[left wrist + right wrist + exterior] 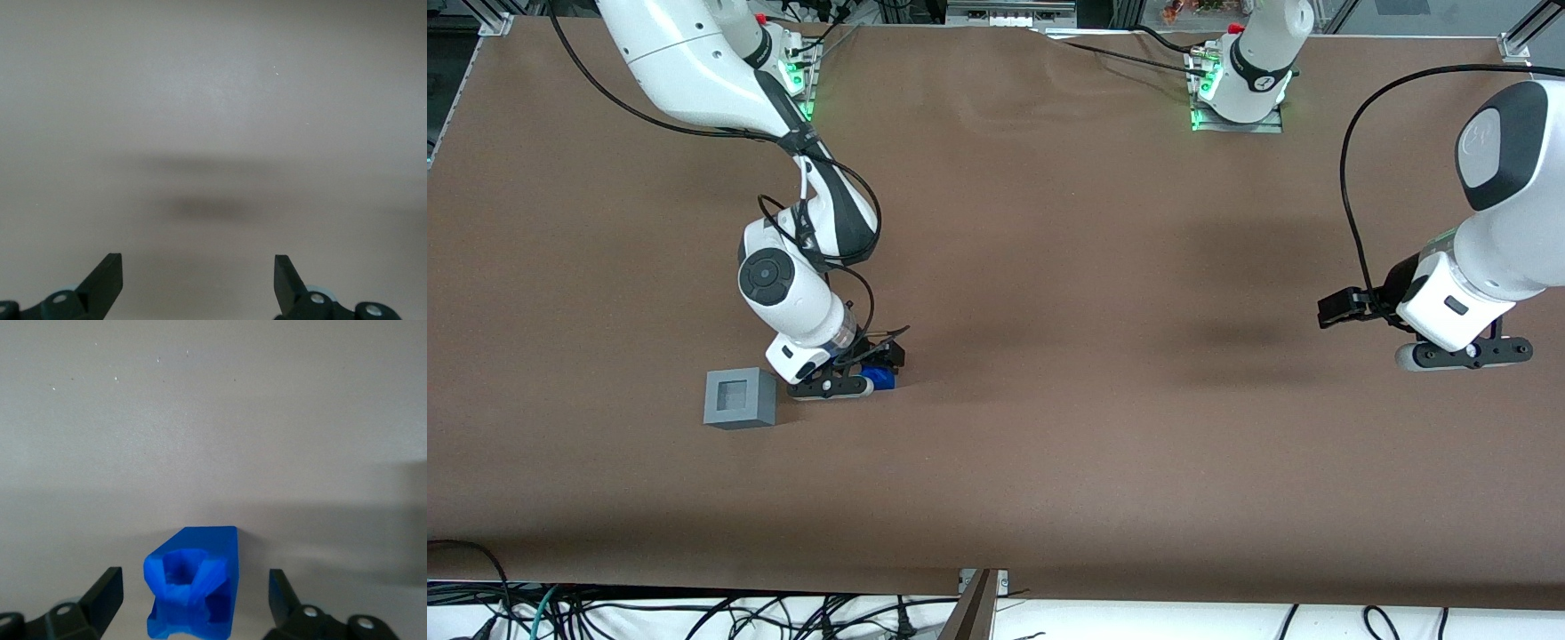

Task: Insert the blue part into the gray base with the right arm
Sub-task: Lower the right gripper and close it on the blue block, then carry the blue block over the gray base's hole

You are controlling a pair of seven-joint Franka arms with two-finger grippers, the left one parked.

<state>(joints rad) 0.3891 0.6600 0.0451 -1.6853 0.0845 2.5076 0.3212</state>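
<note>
The blue part (193, 583) lies on the brown table between the two black fingers of my right gripper (195, 590), with a gap on each side, so the gripper is open and touches nothing. In the front view the gripper (869, 366) is low over the table and mostly covers the blue part (882, 380). The gray base (738, 399), a light-gray cube with a square recess in its top, stands on the table close beside the gripper, toward the working arm's end.
The brown table cover (1049, 267) stretches wide around both objects. The table's front edge (996, 582) with loose cables under it runs nearest the front camera. The arm bases (1236, 89) stand at the table's back edge.
</note>
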